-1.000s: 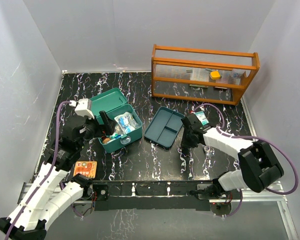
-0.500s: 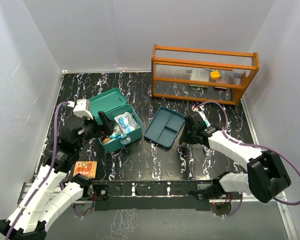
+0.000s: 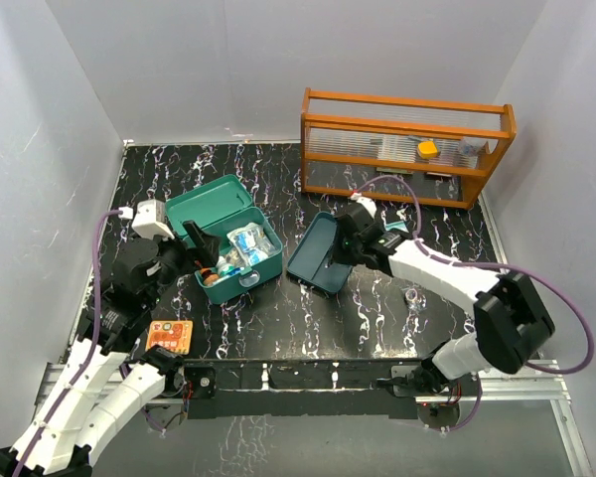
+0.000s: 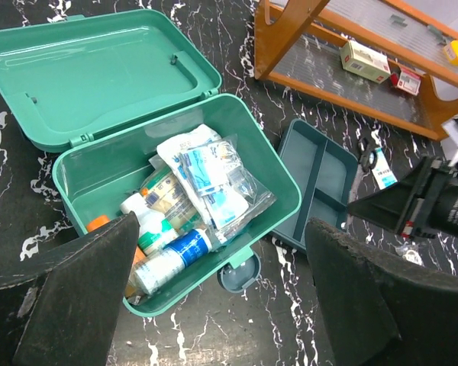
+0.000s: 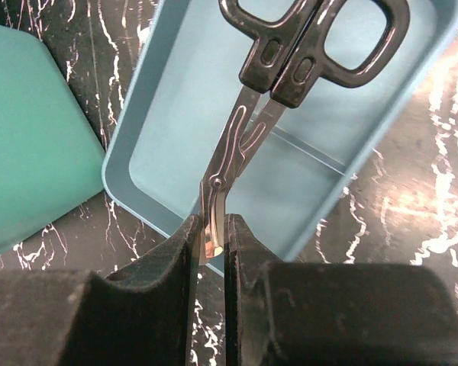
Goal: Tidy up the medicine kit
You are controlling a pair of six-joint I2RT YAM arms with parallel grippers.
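**A:** Right gripper point(image 5: 211, 252), jaws pinched narrow on the blades of one pair of scissors point(image 5: 267, 57). The two black loops point away from the fingers.

**B:** And the tray point(image 5: 175, 114)?

**A:** One tray, directly beyond those jaws and under the scissors. One divider shows from here. A teal edge of the box sits off to the jaws' left.

**B:** Left gripper point(image 4: 221, 259)?

**A:** Jaws spread wide, holding nothing. The one box point(image 4: 107, 164) sits right between and below the two fingers point(image 4: 84, 297), with its lid point(image 4: 107, 69) flung open on the far side.

**B:** What's inside?

**A:** Two bottles I can count, an orange cap beside them, and clear bags of packets on top. How many bags, I can't tell.

**B:** Anything else?

**A:** Past the left jaws' right finger there's the tray again, then one orange rack point(image 3: 405, 102) well beyond with three small items on its shelf. One orange card point(image 3: 169, 335) lies on the table behind the left jaws, near the arm.
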